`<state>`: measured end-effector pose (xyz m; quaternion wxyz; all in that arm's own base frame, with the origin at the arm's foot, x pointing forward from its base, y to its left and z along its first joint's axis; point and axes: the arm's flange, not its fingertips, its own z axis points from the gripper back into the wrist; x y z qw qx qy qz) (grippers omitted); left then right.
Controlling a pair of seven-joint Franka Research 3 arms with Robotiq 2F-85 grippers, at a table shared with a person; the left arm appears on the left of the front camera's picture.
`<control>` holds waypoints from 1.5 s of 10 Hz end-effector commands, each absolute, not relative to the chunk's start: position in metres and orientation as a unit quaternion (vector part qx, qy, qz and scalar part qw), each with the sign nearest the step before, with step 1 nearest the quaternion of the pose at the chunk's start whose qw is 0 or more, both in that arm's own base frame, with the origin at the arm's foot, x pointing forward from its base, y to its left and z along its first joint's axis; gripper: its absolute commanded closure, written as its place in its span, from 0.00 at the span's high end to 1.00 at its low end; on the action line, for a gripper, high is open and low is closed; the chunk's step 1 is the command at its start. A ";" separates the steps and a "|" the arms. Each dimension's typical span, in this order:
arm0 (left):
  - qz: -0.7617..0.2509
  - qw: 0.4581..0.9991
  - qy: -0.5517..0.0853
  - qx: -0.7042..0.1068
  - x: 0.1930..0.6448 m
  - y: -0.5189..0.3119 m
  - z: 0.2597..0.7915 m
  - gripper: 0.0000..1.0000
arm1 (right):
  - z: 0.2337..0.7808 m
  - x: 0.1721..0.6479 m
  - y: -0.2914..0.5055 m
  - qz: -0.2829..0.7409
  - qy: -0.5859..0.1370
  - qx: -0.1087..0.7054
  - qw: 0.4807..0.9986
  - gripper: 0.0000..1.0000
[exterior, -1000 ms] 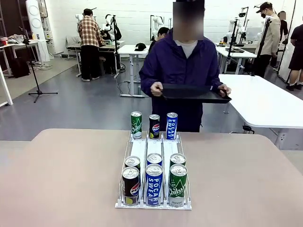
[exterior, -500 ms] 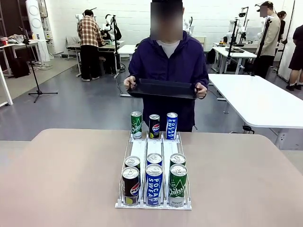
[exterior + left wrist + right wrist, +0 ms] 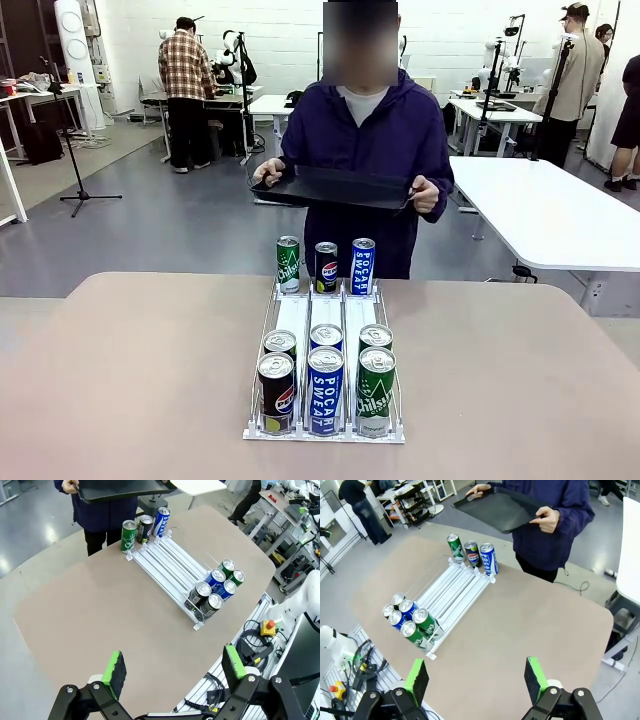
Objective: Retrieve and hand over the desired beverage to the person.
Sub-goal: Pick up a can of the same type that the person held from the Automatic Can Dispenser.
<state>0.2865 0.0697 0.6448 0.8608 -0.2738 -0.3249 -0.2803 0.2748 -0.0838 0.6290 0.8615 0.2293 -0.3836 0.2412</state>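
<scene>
Cans (image 3: 325, 390) of drink are lined up in a white three-lane rack (image 3: 326, 312) on the bench (image 3: 130, 370). Six are grouped at the near end in two rows, and three are set at the far end: green, black and blue. Beyond the far edge the person (image 3: 365, 140) in a purple jacket is seen, with a black tray (image 3: 330, 188) held at chest height. The left hand (image 3: 174, 664) and the right hand (image 3: 476, 675) are both spread wide with nothing gripped, raised well above the bench.
</scene>
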 end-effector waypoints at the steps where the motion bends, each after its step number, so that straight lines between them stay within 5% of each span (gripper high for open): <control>1: -0.290 0.856 -0.327 -0.277 0.287 0.071 0.646 1.00 | 0.625 0.277 -0.082 0.249 -0.385 0.240 0.856 1.00; 15: -0.290 0.856 -0.327 -0.277 0.287 0.071 0.646 1.00 | 0.625 0.277 -0.082 0.249 -0.385 0.240 0.856 1.00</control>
